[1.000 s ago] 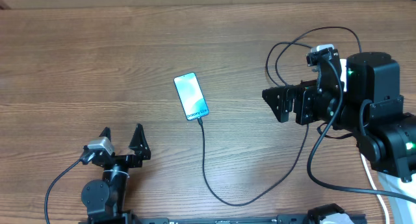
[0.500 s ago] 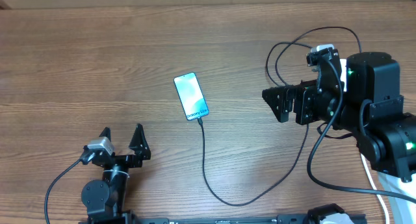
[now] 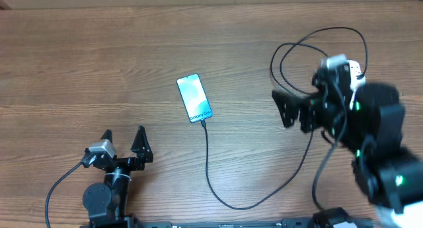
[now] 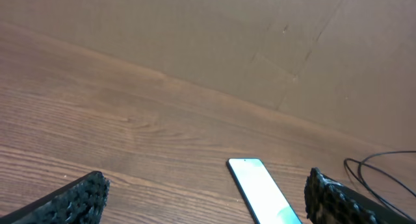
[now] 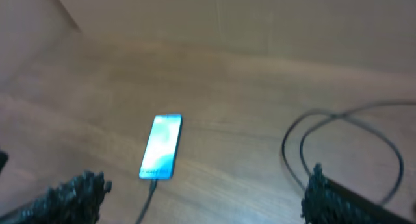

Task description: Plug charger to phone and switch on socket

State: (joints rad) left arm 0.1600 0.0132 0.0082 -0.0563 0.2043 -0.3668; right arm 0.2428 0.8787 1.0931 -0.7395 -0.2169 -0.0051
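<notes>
1. Right gripper (image 3: pixel 281 109), wide open and empty, hangs blurred beside the phone; left gripper (image 3: pixel 123 137) is likewise spread and empty.
2. White power-strip socket, hidden beneath the right arm, probably awaits switching on; the next move means drawing that arm back from it.
3. Teal-screened rectangular phone (image 3: pixel 195 98) lies mid-table.
4. Thin black charger cable (image 3: pixel 208 168) seems plugged into its near end.

A lit phone (image 3: pixel 195 98) is being shown flat on a wooden table (image 3: pixel 99 56), its near end being touched by the black charger (image 3: pixel 206 155) tip.

Between the jaws of the left gripper (image 4: pixel 208 195), the phone (image 4: pixel 259 187) runs off the bottom edge. Behind the jaws of the right gripper (image 3: pixel 279 109), the blurred arm (image 3: pixel 370 122) hides the socket (image 3: pixel 355 85) — only a white sliver shows.
</notes>
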